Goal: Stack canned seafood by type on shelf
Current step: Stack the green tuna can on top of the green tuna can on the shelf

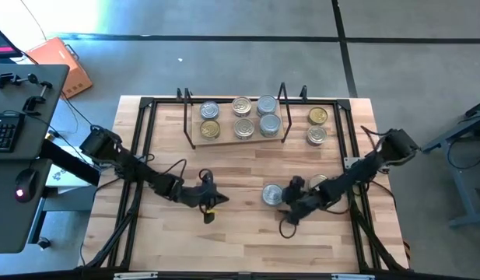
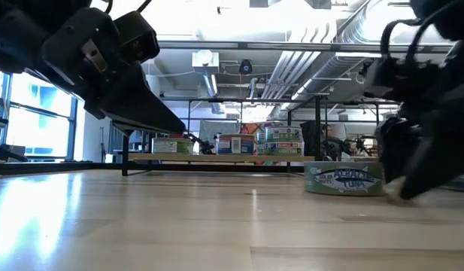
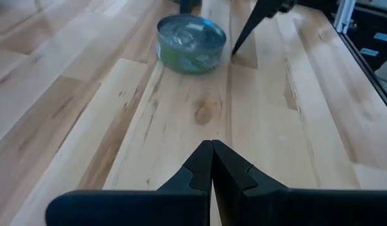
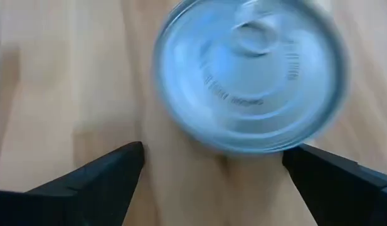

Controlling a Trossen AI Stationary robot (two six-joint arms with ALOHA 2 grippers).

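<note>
Canned seafood tins sit in three groups in the overhead picture. Several tins with silver and gold tops stand on the shelf, a low wooden rack with black wire uprights at the upper centre of the frame. One gold-topped and one silver-topped tin stand on the wooden table just right of the shelf. A silver-topped tin stands alone on the table at lower centre right, with another tin partly hidden by the right arm beside it. The right gripper is down at the table by that silver tin, its fingers spread wide, one to each side. The left gripper hangs at lower centre left, well apart from the tins, its fingers pressed together with nothing between them.
</note>
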